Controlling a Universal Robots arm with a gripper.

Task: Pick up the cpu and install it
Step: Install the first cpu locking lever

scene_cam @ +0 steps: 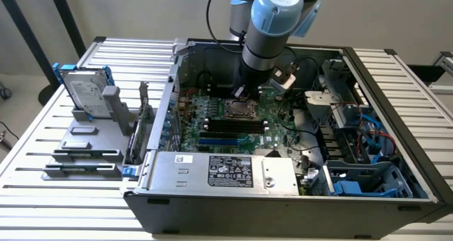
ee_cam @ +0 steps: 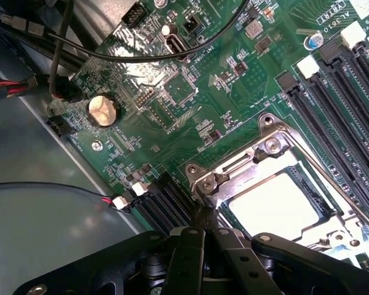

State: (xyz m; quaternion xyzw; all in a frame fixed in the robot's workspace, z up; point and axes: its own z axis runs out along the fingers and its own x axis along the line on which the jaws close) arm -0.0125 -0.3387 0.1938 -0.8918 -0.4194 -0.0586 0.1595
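Observation:
The cpu (ee_cam: 273, 200) shows as a pale silver square lying flat inside the metal frame of the motherboard socket (ee_cam: 267, 144), glaring in the light. In the exterior view it is a small grey square (scene_cam: 237, 109) in the middle of the green board. My gripper (scene_cam: 245, 94) hangs inside the open computer case, just above the socket's far edge. In the wrist view its black fingers (ee_cam: 194, 236) come together to a narrow tip (ee_cam: 203, 215) beside the socket frame's corner, shut with nothing seen between them.
Black memory slots (ee_cam: 344, 92) run beside the socket, and a coin battery (ee_cam: 103, 110) and loose cables (ee_cam: 80, 49) lie near the case wall. A labelled power supply (scene_cam: 226, 172) fills the case front. An upright hard drive with blue brackets (scene_cam: 85, 92) stands on the exterior view's left.

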